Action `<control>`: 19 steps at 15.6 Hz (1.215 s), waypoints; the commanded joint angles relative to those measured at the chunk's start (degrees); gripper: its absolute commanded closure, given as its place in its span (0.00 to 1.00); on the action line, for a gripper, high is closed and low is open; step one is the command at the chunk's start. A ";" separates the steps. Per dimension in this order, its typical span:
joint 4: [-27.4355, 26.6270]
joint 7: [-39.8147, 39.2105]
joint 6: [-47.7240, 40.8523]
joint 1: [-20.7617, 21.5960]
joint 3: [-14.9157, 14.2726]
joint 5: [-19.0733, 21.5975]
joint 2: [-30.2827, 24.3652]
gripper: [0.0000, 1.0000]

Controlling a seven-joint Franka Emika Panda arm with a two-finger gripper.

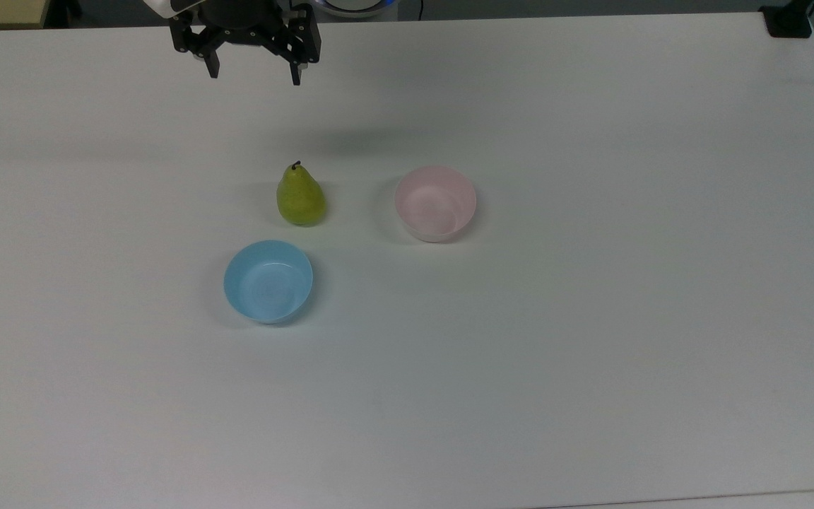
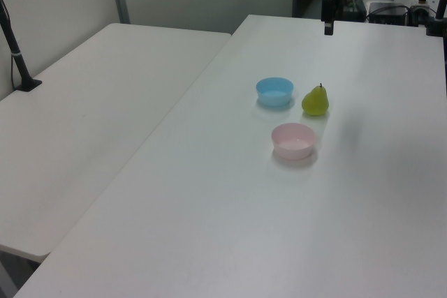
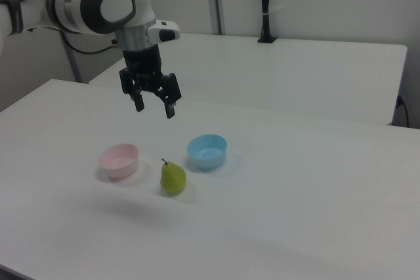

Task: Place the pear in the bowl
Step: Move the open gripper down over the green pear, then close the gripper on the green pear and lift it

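Gripper (image 1: 256,75) wide open, holding nothing, up above table (image 1: 591,318). Pear (image 1: 300,197) upright btwn pink bowl (image 1: 436,203) & blue bowl (image 1: 268,281), touching neither.

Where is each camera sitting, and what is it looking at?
Top view: high above the table, looking down on the pear, pink bowl and blue bowl; the open gripper pokes in at the top edge.
Left view: raised at one end of the table, looking along it; the gripper hangs at the far end.
Right view: raised on the opposite side, showing the arm and gripper above the bowls.
All three share the pear, both bowls and the gripper.
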 commanded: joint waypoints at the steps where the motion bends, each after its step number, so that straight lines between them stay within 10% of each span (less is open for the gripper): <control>1: -0.45 1.05 0.76 1.45 -1.40 0.97 -0.11 0.00; 19: -0.80 -1.24 7.69 5.67 -1.40 -3.07 17.55 0.00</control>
